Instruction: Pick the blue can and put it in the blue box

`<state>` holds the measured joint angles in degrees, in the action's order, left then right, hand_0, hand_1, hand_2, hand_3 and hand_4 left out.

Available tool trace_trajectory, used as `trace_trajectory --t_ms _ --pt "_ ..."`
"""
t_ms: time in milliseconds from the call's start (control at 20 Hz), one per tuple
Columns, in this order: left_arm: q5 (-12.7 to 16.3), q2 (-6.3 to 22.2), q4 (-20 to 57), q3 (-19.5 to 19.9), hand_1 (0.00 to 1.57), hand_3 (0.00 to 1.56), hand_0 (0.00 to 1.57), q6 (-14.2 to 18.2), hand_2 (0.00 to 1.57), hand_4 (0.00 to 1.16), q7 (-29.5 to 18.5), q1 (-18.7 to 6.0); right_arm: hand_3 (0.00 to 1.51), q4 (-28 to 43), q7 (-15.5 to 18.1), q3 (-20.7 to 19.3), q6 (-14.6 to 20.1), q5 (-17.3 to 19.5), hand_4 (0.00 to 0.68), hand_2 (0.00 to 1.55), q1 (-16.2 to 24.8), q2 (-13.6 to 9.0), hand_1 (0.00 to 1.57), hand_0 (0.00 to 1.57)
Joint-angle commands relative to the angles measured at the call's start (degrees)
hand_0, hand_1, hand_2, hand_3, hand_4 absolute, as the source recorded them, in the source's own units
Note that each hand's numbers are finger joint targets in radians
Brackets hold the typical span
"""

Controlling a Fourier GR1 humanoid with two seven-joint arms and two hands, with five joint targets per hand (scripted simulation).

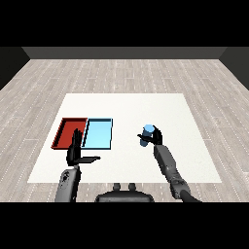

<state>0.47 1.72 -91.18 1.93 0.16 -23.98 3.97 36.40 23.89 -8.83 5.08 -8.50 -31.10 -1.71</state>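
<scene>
The blue can [147, 133] is held above the white table, right of centre, with my right hand [154, 138] curled round it. The light blue tray [98, 133] lies to the left of the can, and the can is well apart from it. My left hand [76, 150] stands open with straight fingers pointing up and the thumb out to the right. It hovers in front of the seam between the two trays, and its fingertips overlap the red tray's near right corner in the view.
The red tray [67, 132] lies against the blue tray's left side, near the table's left edge. The white table [146, 107] stretches wide behind and to the right of the can.
</scene>
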Motion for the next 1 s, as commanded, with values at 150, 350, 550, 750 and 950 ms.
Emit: trace_trajectory --t_ms 150,350,550,750,950 --pt "-0.83 -0.13 2.74 0.3 0.0 0.0 0.0 1.11 0.0 0.0 0.6 -3.29 1.31 7.75 0.4 3.59 0.49 1.4 0.481 1.44 5.93 1.63 1.45 1.45" --pt "0.31 0.97 0.32 -0.45 0.0 0.0 0.0 -1.96 0.0 0.0 -0.3 0.78 1.36 10.79 1.19 5.5 2.08 3.97 0.47 1.47 5.72 -0.18 1.47 1.47" --pt "-0.69 0.93 -0.06 -0.56 0.0 0.0 0.0 -0.57 0.0 0.0 2.35 -0.98 1.37 19.18 -2.32 7.97 3.9 4.94 0.498 1.47 6.65 -1.24 1.45 1.45" --pt "-2.46 -1.19 -0.96 -3.83 0.0 0.0 0.0 -0.02 0.0 0.0 1.06 0.44 1.36 19.67 -3.31 10.66 6.68 3.66 0.512 1.48 3.82 1.65 1.46 1.46" --pt "-1.07 -1.56 6.43 -3.77 0.0 0.0 0.0 -0.47 0.0 0.0 2.33 -8.15 1.38 24.11 -5.79 14.45 8.18 2.46 0.532 1.47 2.96 1.66 1.45 1.45"
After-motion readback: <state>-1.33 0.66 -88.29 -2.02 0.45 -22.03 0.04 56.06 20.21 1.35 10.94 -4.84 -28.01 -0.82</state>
